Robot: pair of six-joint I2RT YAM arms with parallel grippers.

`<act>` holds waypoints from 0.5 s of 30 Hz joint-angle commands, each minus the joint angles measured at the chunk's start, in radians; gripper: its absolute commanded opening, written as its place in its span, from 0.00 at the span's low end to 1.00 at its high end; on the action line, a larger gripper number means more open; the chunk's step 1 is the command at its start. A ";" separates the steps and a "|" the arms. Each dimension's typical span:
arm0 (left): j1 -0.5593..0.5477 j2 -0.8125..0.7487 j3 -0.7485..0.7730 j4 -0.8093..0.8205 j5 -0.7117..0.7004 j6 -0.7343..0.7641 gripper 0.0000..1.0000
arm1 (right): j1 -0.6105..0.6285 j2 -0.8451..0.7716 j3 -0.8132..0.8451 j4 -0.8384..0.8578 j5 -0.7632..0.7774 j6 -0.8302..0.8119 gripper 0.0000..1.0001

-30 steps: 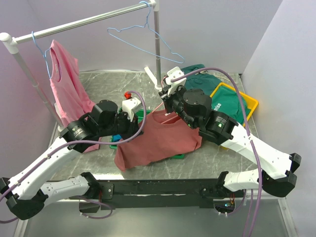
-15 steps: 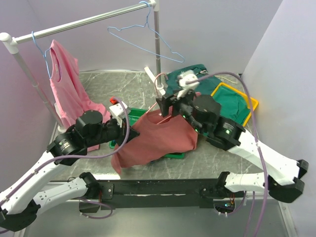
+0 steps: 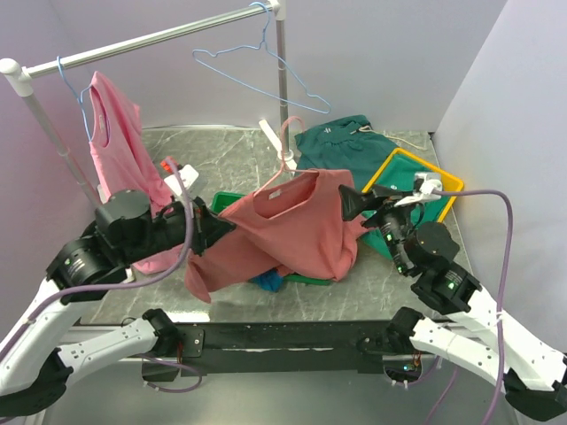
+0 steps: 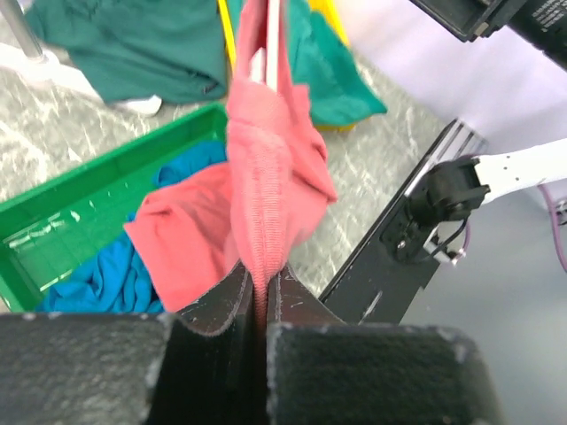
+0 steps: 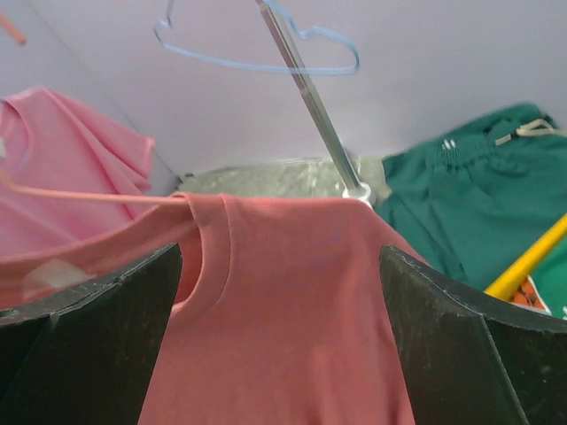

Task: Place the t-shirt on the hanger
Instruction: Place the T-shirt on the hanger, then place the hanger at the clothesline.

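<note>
**Right arm lets go, and the shirt stays up on the left pinch**

The right gripper (image 3: 352, 202) has come off the collar and backed away to right of centre. A moment ago it was crowded in over the neckline with the hanger. Now its fingers stand wide apart with nothing between them, and its wrist view looks straight through the gap at the cloth; it sits just beside the shirt's right edge.

The left gripper (image 4: 260, 274) has drawn back toward the left side of the top view and stays clamped tight on a folded ridge of the t-shirt (image 3: 297, 235) near the shoulder; whether a hanger end is caught in that fold too, I cannot tell.

The shirt has gone from a slumped heap over the green tray (image 4: 97, 190) to a raised, spread panel in mid-frame, with the neck opening uppermost and the hem trailing to the lower left; the small blue garment (image 3: 267, 282) in the tray now shows beneath it.

The hanger (image 5: 106, 195) pokes its hook up above the collar, near the rack post (image 3: 282, 80), with one arm running into the neck hole; only the end of the other arm is hidden under fabric.

My read is that the threading is largely done, since the shirt stayed aloft after the release. What remains is seating both shoulders; the risk is the shirt sliding off toward the left pinch.
</note>
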 commanded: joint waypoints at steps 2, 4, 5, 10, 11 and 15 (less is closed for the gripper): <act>0.002 -0.019 0.010 0.056 -0.023 -0.010 0.01 | -0.005 0.054 0.103 0.050 -0.043 -0.033 1.00; 0.002 -0.035 -0.001 0.111 -0.049 -0.023 0.01 | -0.007 0.085 0.143 0.019 0.019 -0.018 1.00; 0.002 -0.060 0.000 0.131 -0.086 -0.043 0.01 | -0.010 0.091 0.149 0.009 0.042 -0.011 1.00; 0.002 -0.049 0.213 0.093 -0.146 -0.035 0.01 | -0.080 0.108 0.025 0.042 0.058 0.100 1.00; 0.002 -0.024 0.250 0.062 -0.149 -0.021 0.01 | -0.121 0.111 0.001 0.055 0.034 0.124 1.00; 0.002 0.017 0.412 0.035 -0.152 0.005 0.01 | -0.225 0.171 -0.099 0.127 -0.055 0.230 1.00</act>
